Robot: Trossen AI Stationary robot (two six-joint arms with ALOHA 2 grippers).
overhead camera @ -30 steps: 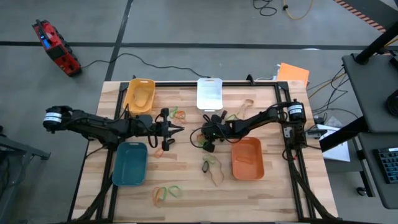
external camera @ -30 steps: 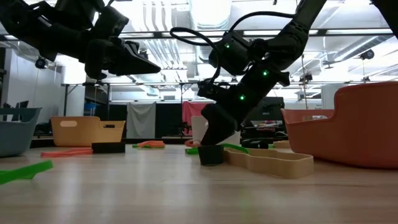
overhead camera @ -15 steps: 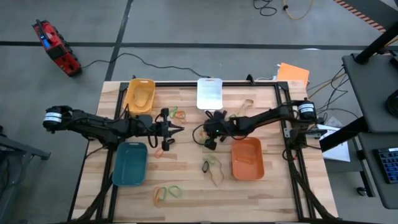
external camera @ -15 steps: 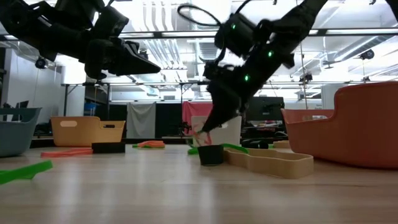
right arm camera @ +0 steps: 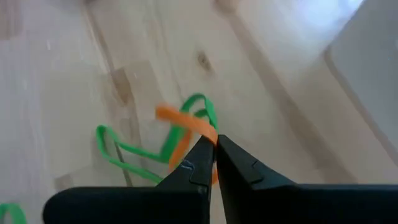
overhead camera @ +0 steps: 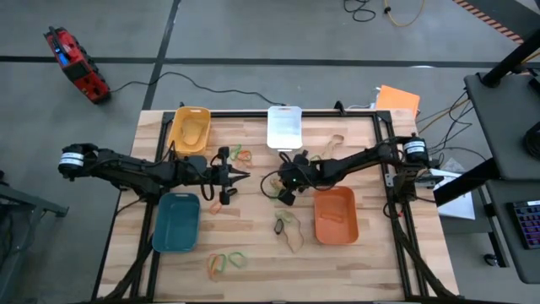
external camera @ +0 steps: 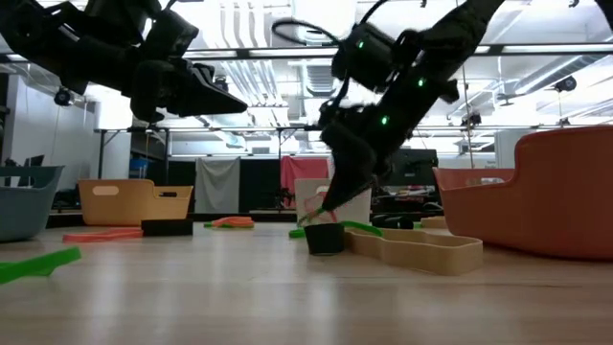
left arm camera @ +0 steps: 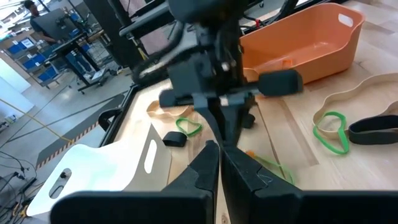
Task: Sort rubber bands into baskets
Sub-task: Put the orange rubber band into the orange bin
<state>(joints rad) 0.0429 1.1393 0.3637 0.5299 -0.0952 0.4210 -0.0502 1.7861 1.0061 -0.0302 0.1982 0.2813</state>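
My right gripper (right arm camera: 214,146) hangs near the table's middle (overhead camera: 281,180), shut on an orange rubber band (right arm camera: 186,127). Green bands (right arm camera: 127,148) lie on the wood under it, and a black band (external camera: 326,238) lies just below it. My left gripper (overhead camera: 243,176) waits shut and empty above the table, left of centre, pointing at the right one. The baskets stand around them: yellow (overhead camera: 189,128), white (overhead camera: 284,127), teal (overhead camera: 177,221) and orange (overhead camera: 335,214). My right gripper pinches one stretch of the orange band (right arm camera: 202,132) between its two fingertips, coming slanting down from the table's right side. The band hangs slack below the fingers (external camera: 316,209). Whether its lower end touches the wood I cannot tell.
More bands lie loose: a green and orange pair (overhead camera: 240,154), a tan one (overhead camera: 333,143), green and tan ones (overhead camera: 289,230), an orange and green pair (overhead camera: 226,262) near the front edge. A black frame rail (overhead camera: 295,114) runs along the table's far edge.
My right gripper has risen from the tabletop beside the black band, rolling its wrist a little, and has drawn the orange band up with it. It has stayed shut throughout.
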